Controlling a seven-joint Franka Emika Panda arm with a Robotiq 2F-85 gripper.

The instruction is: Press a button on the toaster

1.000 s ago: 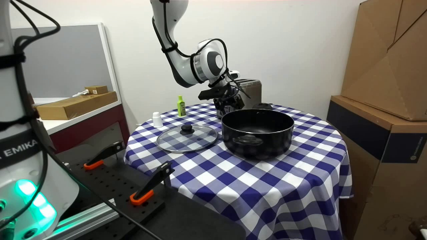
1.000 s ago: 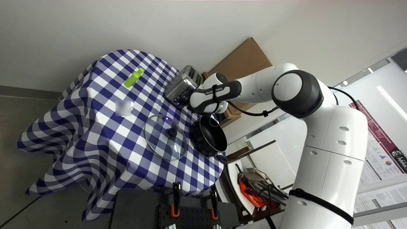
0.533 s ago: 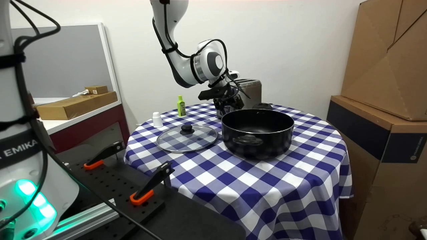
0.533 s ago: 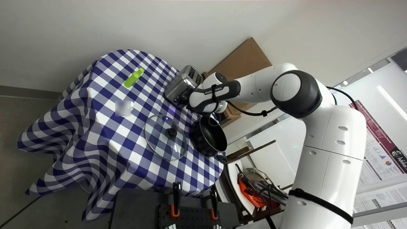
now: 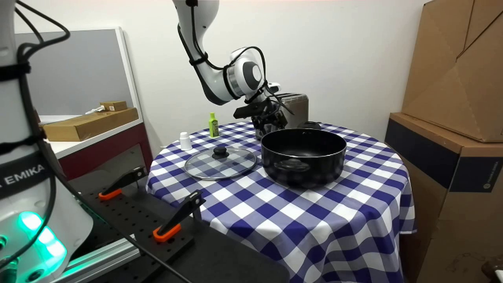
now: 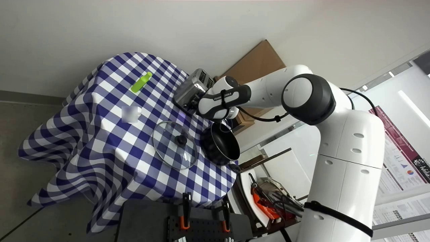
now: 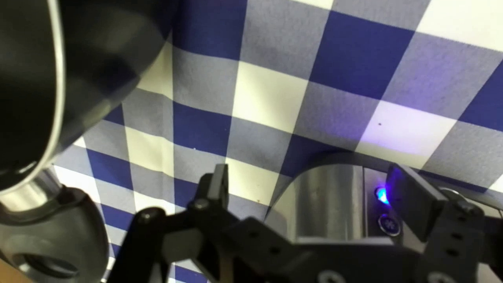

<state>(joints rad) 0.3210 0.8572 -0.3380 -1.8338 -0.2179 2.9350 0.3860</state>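
The silver toaster [image 5: 298, 109] stands at the back of the table. It also shows in an exterior view [image 6: 187, 91] and in the wrist view [image 7: 326, 196]. On its front panel, the wrist view shows a blue-lit button [image 7: 381, 195] and a round button with a star-like mark [image 7: 389, 225] beside it. My gripper [image 7: 314, 188] is open and empty, with its fingers wide apart at the toaster's front. The right finger [image 7: 416, 200] partly covers the lit button; I cannot tell if it touches. The left finger [image 7: 218, 184] is over the tablecloth, off the toaster.
A wide black pot [image 5: 303, 169] stands close to the toaster and gripper. A glass lid with a black knob [image 5: 220, 152] lies beside it. A green bottle [image 5: 213, 125] and a white cup-like item [image 5: 185, 141] stand on the checked tablecloth [image 5: 290, 212].
The arm has shifted slightly, to the left in both exterior views, with the hand still at the toaster. The blue glow beside the gripper, seen a second ago, now shows only faintly in that exterior view.
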